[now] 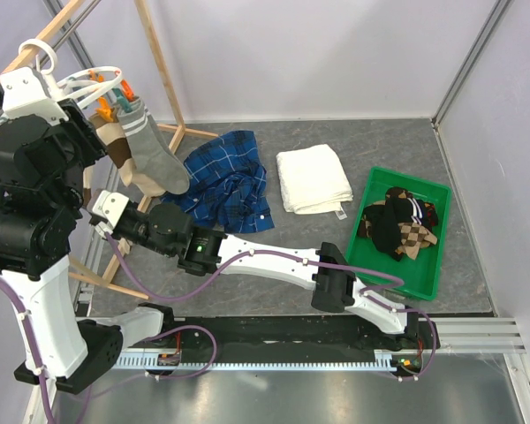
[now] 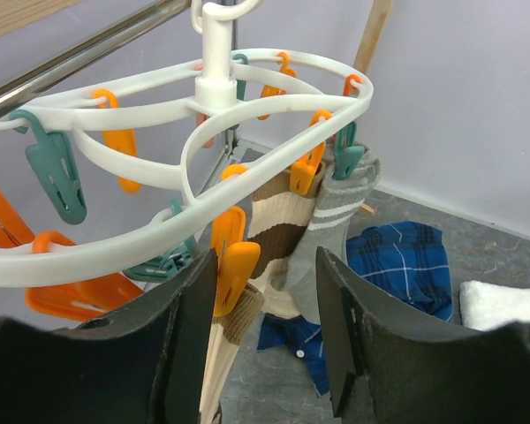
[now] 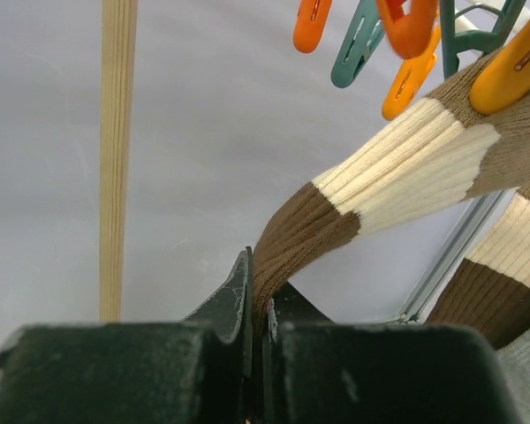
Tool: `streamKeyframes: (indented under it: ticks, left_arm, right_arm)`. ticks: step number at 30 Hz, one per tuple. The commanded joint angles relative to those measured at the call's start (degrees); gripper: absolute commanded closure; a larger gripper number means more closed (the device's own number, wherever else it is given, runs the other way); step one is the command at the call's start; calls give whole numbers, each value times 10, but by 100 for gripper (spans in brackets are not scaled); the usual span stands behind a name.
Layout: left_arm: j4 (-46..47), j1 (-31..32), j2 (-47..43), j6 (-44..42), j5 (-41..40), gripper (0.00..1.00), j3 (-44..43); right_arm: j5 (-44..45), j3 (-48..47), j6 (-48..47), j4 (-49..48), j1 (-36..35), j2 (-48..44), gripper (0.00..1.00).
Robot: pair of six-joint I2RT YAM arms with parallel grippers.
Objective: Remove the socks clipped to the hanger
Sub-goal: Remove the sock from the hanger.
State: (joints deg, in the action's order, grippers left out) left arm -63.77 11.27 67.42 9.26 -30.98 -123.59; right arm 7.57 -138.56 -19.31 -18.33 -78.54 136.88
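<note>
Right wrist view: right fingers (image 3: 238, 296) clamp the brown-and-cream sock (image 3: 397, 168), left fingers (image 2: 190, 336) spread beside the hanger (image 2: 217, 53); towel tag (image 1: 343, 210) illegible.

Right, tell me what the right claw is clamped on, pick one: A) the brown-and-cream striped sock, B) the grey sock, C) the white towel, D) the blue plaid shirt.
A: in the right wrist view the right claw is shut on the brown end of the brown-and-cream striped sock, which hangs from an orange clothespin.

White hanger (image 2: 217, 81), orange and teal clips (image 2: 57, 172), brown striped sock (image 2: 278, 225), grey sock (image 2: 334, 231), left gripper (image 2: 265, 258) spread wide
</note>
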Motion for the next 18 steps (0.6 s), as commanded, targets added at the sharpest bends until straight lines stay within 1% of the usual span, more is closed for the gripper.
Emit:
streamKeyframes:
  ticks: [1, 10, 18]
  left_arm:
    - [11, -1, 5, -6, -35, 45, -6]
    - [15, -1, 19, -56, -160, 46, 25]
    - [19, -1, 34, -92, -217, 48, 31]
  right_arm:
    - [-17, -13, -2, -10, -7, -6, 100]
    - [-18, 1, -17, -15, -10, -19, 100]
    - [-13, 13, -29, -18, -10, -28, 100]
